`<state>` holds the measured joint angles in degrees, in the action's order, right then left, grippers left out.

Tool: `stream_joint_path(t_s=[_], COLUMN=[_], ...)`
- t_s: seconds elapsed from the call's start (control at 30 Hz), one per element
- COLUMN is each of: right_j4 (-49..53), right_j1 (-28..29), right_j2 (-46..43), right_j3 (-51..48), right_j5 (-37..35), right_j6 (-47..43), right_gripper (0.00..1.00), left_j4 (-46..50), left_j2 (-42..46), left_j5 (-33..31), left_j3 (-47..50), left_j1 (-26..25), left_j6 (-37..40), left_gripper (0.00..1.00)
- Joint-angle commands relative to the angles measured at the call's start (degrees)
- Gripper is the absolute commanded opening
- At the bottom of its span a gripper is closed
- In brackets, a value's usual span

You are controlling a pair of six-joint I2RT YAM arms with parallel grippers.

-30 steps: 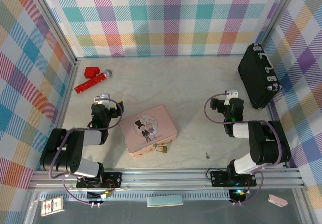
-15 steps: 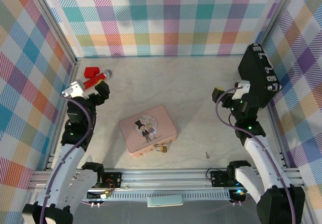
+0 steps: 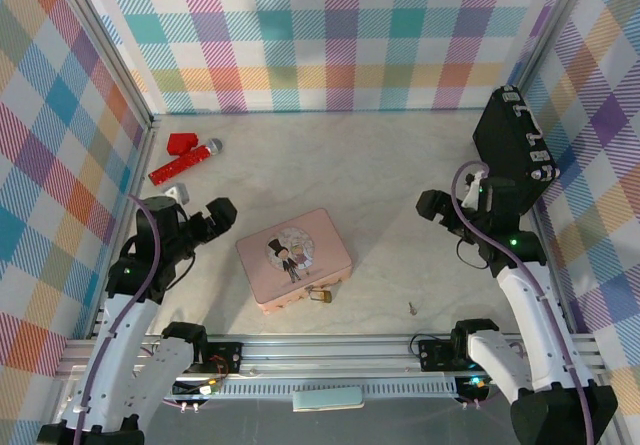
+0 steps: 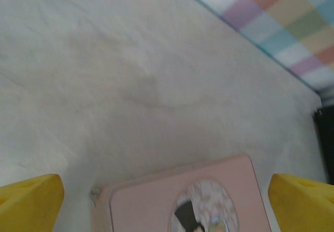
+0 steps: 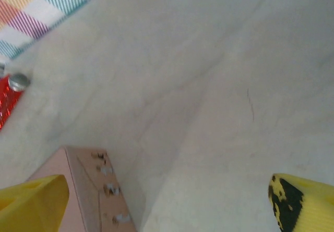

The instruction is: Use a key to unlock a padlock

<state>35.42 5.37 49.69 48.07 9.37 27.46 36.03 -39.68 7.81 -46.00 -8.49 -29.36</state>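
As the overhead view lays it out, clock directions run from the pink tin point(image 3: 293, 258).
Padlock point(image 3: 320, 294): brass, against the tin's near edge, 5 o'clock.
Key point(image 3: 412, 308): loose on the table, 4 o'clock, well apart from the padlock.
Left gripper point(image 3: 215, 220): 10 o'clock — fingers spread wide, holding nothing.
Right gripper point(image 3: 437, 215): between 2 and 3 o'clock — fingers apart, empty.
Black case point(image 3: 510, 160): 2 o'clock, by the right wall.

Pale marbled tabletop point(image 3: 350, 165) enclosed by pastel plaid walls point(image 3: 330, 35).
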Motion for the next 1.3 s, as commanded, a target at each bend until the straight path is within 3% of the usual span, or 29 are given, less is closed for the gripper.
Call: stream_joint_path(t_s=[0.0,0.1,0.2,0.4,0.53,0.87,1.27], right_j4=[10.88,14.53,17.22,20.22,22.25,21.03,13.84], right_j1=[3.72,11.66,19.3,28.25,32.0,38.01,39.45], right_j2=[1.14,2.04,3.81,6.57,8.09,7.55,16.05], right_j3=[2.4,1.82,0.99,-3.28,-7.41,-14.27,-15.75], right_j5=[2.1,-3.55,-7.76,-10.24,-10.13,-15.65,-16.96], right_j6=[2.15,5.5,10.16,17.46,22.7,37.65,39.41], right_gripper=[0.97,0.97,0.94,0.76,0.63,0.51,0.37], left_j4=[4.72,3.64,3.17,0.17,-2.11,-5.67,-7.89], left_j2=[2.13,4.55,6.4,6.85,7.98,10.08,10.59], left_j5=[6.34,5.51,0.39,-4.69,-6.16,-8.94,-8.52], left_j3=[2.38,5.33,7.62,10.71,12.72,16.62,18.58], left_j1=[-3.67,-8.71,-15.27,-23.48,-24.2,-24.29,-24.29], left_j6=[-1.16,-3.13,-3.73,-3.06,-2.19,0.49,1.3], left_gripper=[1.0,1.0,1.0,1.0,1.0,1.0,1.0])
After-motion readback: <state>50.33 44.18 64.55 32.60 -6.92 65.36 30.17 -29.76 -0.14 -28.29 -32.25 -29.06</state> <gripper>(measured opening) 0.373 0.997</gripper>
